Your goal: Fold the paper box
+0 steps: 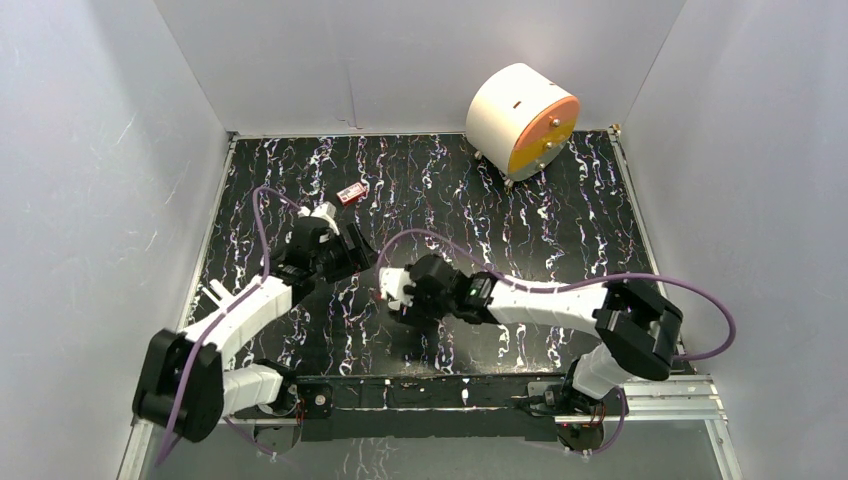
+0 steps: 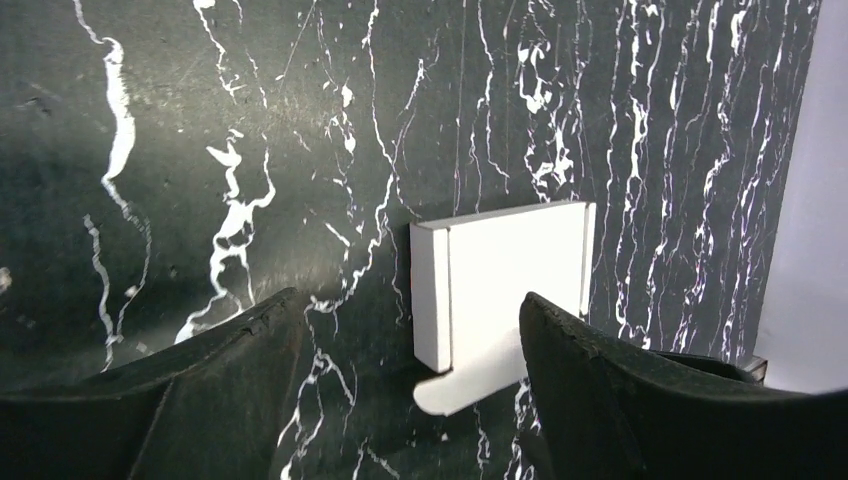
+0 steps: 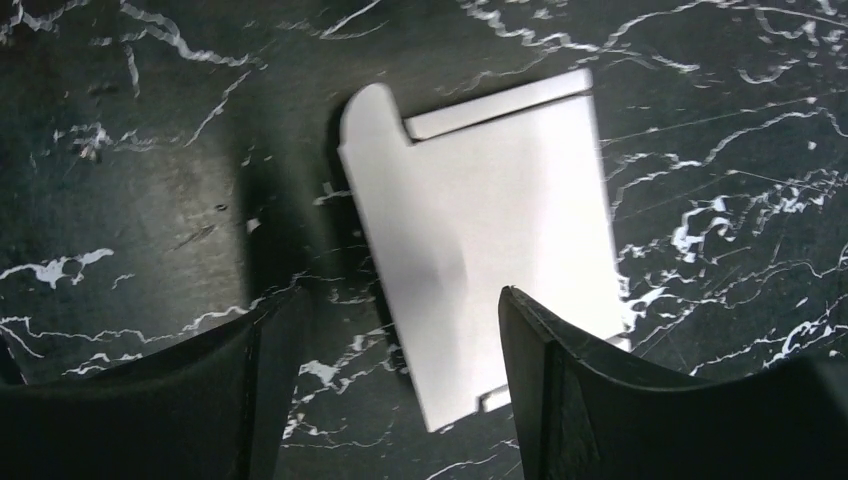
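Right wrist view: the paper box is seen lying flat on the desk, one tab untucked, with left end effector and right end effector spread and empty, so most folding is judged done.

Left arm, right arm, white shells, black joints, looping purple cables, black wedge-shaped claw fingers, green light

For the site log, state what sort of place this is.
Probably a robot test cell in a lab: plain white panel walls box in a black, white-veined marble-pattern tabletop, and a white-and-black left arm and right arm are bolted to a metal rail at its near edge.
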